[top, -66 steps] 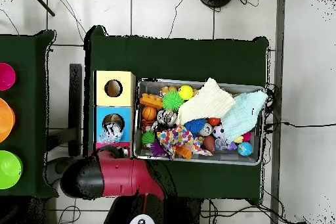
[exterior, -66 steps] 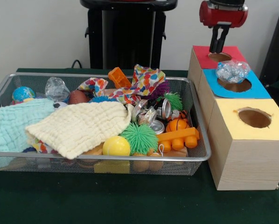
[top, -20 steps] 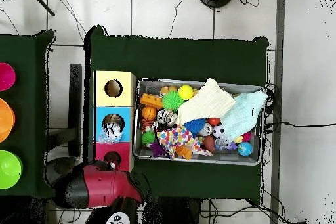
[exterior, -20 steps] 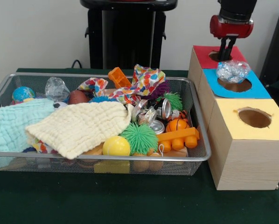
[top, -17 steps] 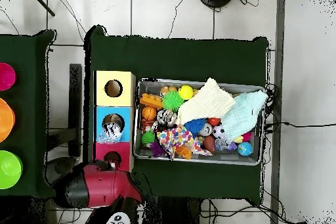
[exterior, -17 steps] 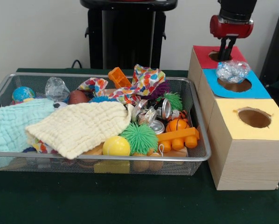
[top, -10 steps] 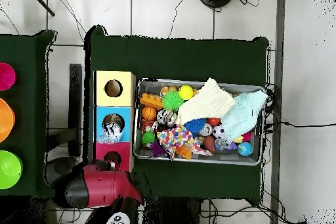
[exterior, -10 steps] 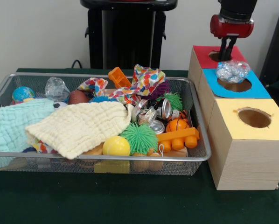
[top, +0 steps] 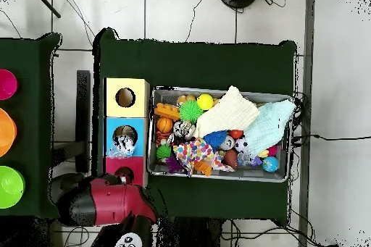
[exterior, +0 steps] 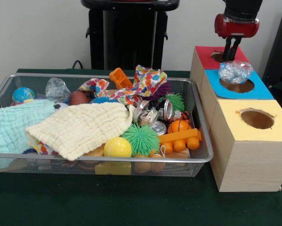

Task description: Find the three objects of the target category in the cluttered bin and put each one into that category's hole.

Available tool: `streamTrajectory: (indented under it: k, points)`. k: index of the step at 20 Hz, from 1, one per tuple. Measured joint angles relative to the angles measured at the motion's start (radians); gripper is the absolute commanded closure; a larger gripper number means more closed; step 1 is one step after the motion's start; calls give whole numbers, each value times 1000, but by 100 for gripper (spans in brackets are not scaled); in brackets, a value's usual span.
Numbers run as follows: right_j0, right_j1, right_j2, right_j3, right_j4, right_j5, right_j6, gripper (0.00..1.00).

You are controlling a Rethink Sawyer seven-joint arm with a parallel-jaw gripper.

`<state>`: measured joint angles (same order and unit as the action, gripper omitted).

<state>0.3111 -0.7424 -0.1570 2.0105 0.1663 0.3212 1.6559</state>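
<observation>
Front view: claw (exterior: 231,55) poised over the hole of the red-topped box (exterior: 204,59), fingers close together with nothing between them. On the neighbouring blue-topped box (exterior: 259,90), crumpled clear plastic wrap (exterior: 234,72) resting at the far rim of the hole, not dropped through. Yellow-topped box (exterior: 235,117) nearest, hole bare. In the wire bin (exterior: 108,159) on the green desk (exterior: 131,202): cream cloth (exterior: 82,127) overlapping a pale blue cloth (exterior: 11,127), green spiky ball (exterior: 140,139), yellow ball (exterior: 117,148), small basketball (exterior: 179,125), orange block (exterior: 181,138) and another clear wrap (exterior: 57,89) at the far left. Overhead view: red arm (top: 109,202) below the red-topped box, claw itself hidden; plastic wrap (top: 124,144) on the blue-topped box; bin (top: 221,177) beside the three boxes.
</observation>
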Motion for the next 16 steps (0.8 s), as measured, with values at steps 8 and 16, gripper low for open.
streamTrajectory:
  k: [8,16]
  points:
    - [1,-4,-12,-21,0,59,0,100]
    - [1,0,-13,-69,0,75,0,100]
